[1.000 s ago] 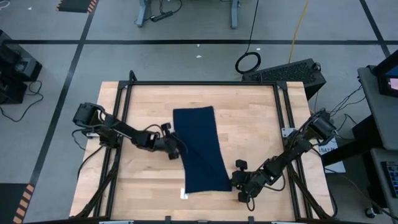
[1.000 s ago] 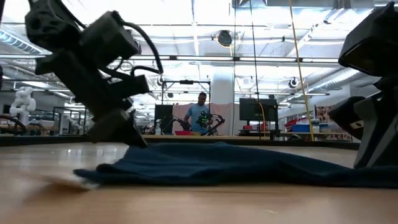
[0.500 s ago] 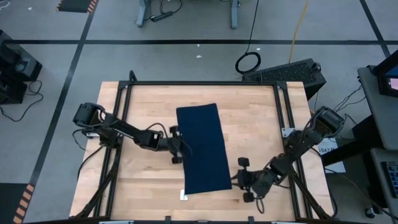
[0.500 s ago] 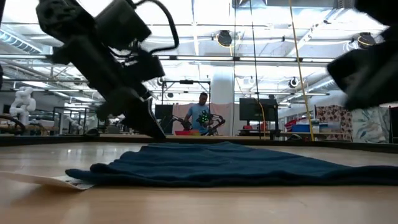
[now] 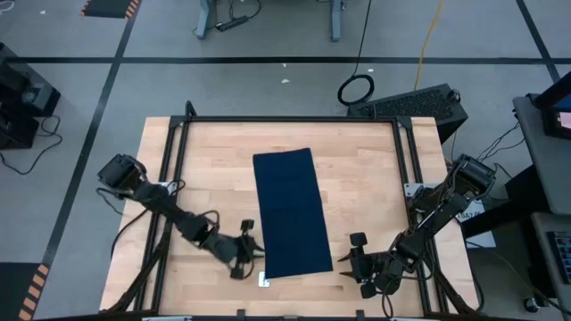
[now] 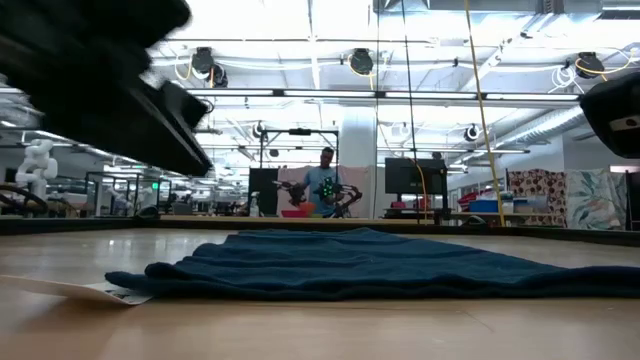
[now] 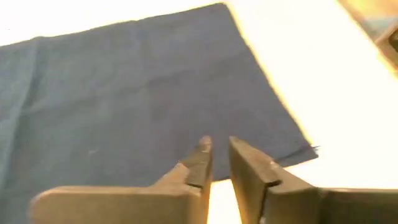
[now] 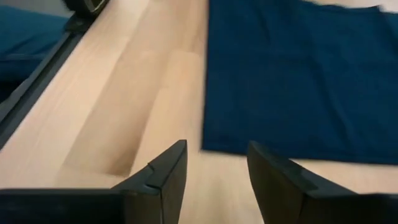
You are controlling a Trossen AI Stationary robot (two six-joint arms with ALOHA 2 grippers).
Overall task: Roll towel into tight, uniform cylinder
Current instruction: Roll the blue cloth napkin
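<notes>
Dark navy towel (image 5: 290,212) spread flat and unrolled on the wooden table (image 5: 357,178), a long rectangle with a small white tag (image 5: 264,280) at its near corner. Left end effector (image 5: 252,259) just beside the towel's near left corner, fingers (image 7: 200,159) slightly parted and holding nothing, tips over the towel's edge. Right end effector (image 5: 359,265) just off the towel's near right corner, fingers (image 8: 168,167) spread and empty, the towel's edge a little ahead.

Flat navy towel (image 6: 380,265) on table (image 6: 300,335)
</notes>
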